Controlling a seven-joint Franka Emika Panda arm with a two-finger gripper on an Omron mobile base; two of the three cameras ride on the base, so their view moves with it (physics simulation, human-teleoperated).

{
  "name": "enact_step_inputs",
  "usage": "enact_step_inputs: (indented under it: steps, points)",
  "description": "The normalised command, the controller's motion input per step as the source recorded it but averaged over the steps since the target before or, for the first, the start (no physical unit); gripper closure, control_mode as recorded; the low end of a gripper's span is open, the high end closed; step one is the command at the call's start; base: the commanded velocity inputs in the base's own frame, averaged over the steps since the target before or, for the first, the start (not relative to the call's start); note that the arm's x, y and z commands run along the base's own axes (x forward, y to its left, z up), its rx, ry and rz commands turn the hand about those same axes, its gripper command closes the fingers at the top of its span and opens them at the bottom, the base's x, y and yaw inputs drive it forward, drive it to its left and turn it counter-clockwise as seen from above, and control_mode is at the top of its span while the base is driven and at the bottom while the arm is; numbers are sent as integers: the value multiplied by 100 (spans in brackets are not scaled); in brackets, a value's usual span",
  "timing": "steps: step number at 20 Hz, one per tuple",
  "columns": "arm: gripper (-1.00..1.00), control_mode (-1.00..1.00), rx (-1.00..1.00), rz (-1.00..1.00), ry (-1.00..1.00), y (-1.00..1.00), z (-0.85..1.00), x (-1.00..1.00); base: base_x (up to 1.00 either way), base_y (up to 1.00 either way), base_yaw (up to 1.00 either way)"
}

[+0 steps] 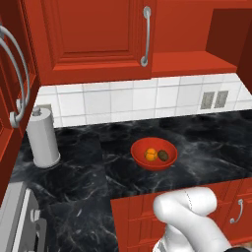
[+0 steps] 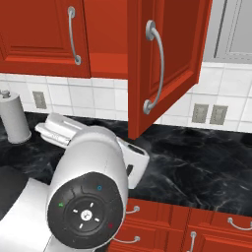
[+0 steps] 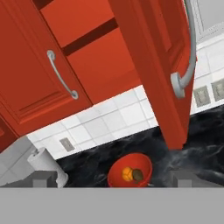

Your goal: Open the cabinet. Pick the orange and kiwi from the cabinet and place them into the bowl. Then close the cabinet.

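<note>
Both fruits are in the bowl (image 1: 153, 153), which stands on the black marble desk (image 1: 206, 142) below the cabinet (image 1: 93, 34): the orange (image 1: 150, 154) lies at 9 o'clock inside it and the kiwi (image 1: 163, 156) at 3 o'clock, just beside each other. The bowl holds nothing else. In the hand view the same bowl sits at 6 o'clock, below the open cabinet door (image 3: 153, 65). The cabinet interior visible there appears bare, with one shelf edge crossing it. The tool (image 3: 111, 178) is fully open and holds nothing; its two grey fingertips (image 3: 43, 178) rise at the bottom of the hand view, well apart from the door and from its curved handle (image 3: 186, 65). Judged remaining step: closing the right door. Hazards: the door stands out over the desk, so a push applied near the hinge side may stall or deflect the arm; a push that glances off the rounded handle may slip and leave the door ajar. A low sweep of the arm may strike the bowl and spill the fruit. The paper towel roll (image 1: 43, 138) stands at 9 o'clock, well apart from the bowl.
</note>
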Motion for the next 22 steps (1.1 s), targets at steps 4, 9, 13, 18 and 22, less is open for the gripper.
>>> enact_step_inputs:
  steps: [4, 9, 13, 18, 22]
  points:
    - [-100, -100, 0, 7, -3, -26, -4, 63, 0, 0, 0]
    - [-100, -100, 1, 10, -1, -22, -12, 90, 0, 0, 0]
    - [-100, -100, 2, 15, 0, -13, -26, 100, 0, 0, 0]
    - [-100, -100, 1, 14, 0, -19, -29, 76, 0, 0, 0]
    - [-100, -100, 0, -6, 0, 27, -34, 100, 0, 0, 0]
